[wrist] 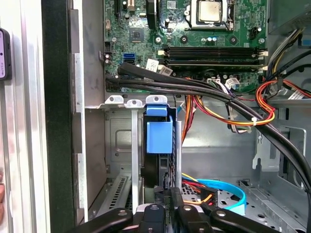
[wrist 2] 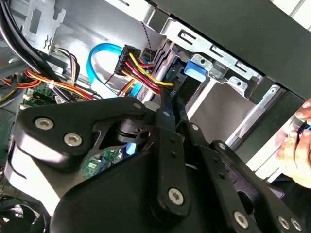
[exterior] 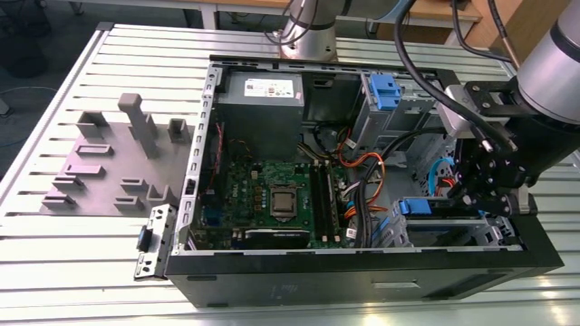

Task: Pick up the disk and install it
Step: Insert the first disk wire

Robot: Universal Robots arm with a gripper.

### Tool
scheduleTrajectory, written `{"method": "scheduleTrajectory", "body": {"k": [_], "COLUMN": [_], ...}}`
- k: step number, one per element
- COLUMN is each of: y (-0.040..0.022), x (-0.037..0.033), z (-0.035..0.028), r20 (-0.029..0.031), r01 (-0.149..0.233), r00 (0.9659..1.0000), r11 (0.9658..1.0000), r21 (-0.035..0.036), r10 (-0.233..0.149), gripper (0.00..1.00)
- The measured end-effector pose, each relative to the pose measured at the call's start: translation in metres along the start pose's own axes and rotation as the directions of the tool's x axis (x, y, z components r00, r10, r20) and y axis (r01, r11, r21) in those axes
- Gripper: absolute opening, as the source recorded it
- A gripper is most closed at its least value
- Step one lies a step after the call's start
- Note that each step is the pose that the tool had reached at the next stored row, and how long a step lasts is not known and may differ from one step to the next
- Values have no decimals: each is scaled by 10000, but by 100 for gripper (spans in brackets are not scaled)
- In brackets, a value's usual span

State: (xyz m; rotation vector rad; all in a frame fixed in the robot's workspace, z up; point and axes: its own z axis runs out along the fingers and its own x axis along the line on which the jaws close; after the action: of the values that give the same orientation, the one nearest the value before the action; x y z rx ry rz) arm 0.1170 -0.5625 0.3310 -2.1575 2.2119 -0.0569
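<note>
My fingers (wrist: 167, 204) are closed thin on the disk (wrist: 159, 138), which stands on edge in the drive cage (wrist: 114, 145) at the PC case's (exterior: 363, 272) front corner. Risk: nearby cables (wrist: 218, 109) snag, or disk jams if tilted.

**A slatted metal table and its load**

We see a ribbed aluminium table (exterior: 109, 238) carrying an open computer case (exterior: 363, 272) lying on its side. Just beside the case, toward the exterior view's left, lies a flat grey fixture plate (exterior: 113, 170) with upright blocks.
</note>
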Motion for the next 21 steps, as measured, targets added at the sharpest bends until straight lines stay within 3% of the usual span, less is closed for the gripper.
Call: {"method": "scheduleTrajectory", "body": {"k": [2,5,6,12,16,21], "y": [0,-1,-1,-7,-7,-7], "x": [0,0,0,-2,-3,-3], "z": [0,-11,-23,-120,-120,-122], "r20": [36,43,45,68,71,69], "r01": [-2,-3,-3,-5,-4,-5], "r00": [10000,10000,10000,10000,10000,10000], "r11": [10000,10000,10000,10000,10000,10000], "r21": [-2,-2,-2,-9,-9,-9], "r10": [2,3,3,5,5,5], "gripper": [16,18,24,24,11,11]}}
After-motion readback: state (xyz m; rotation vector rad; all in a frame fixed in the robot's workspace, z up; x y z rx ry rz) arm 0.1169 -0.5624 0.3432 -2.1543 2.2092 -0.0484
